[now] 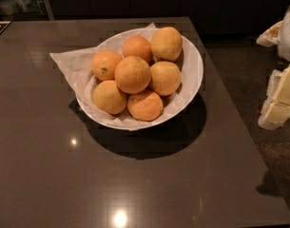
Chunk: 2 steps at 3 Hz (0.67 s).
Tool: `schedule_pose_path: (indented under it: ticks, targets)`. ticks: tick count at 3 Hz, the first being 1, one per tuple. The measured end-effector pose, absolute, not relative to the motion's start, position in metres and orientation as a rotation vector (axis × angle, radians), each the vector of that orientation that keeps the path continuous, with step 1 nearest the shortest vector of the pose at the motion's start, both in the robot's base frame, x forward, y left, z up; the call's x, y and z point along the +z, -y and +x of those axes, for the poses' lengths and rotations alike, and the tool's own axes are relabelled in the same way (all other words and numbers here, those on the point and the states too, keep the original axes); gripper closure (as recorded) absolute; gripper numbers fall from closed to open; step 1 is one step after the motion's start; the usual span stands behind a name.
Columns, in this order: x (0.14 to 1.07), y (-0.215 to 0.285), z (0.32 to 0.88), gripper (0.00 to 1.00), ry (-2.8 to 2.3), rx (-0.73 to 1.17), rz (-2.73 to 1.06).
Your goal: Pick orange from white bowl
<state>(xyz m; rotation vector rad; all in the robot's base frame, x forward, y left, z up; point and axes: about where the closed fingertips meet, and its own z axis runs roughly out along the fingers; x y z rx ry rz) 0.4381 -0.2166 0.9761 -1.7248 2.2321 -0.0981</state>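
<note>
Orange on top of the heap, gripper well off to the side.

We see the large, round, deep-orange fruit with dull dimpled peel (132, 74) sitting highest among six other oranges in the wide, shallow, glossy white oval bowl (195, 63), which is lined with crumpled white paper (68, 63) and stands on the dark glossy table (135, 189). The cream-and-white gripper (280, 101) hangs beyond the table's edge, well apart from the bowl; it is fully open. We judge the reach not yet begun. We would descend from above, close across the fruit's widest part, avoid the touching neighbours and lift straight up.
</note>
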Motion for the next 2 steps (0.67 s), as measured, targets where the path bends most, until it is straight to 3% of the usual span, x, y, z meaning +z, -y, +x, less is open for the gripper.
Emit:
schedule_pose_path:
  ticks: [2]
  targets:
    - [0.996,0.181,0.449,0.0,-2.23,-0.1,-1.75]
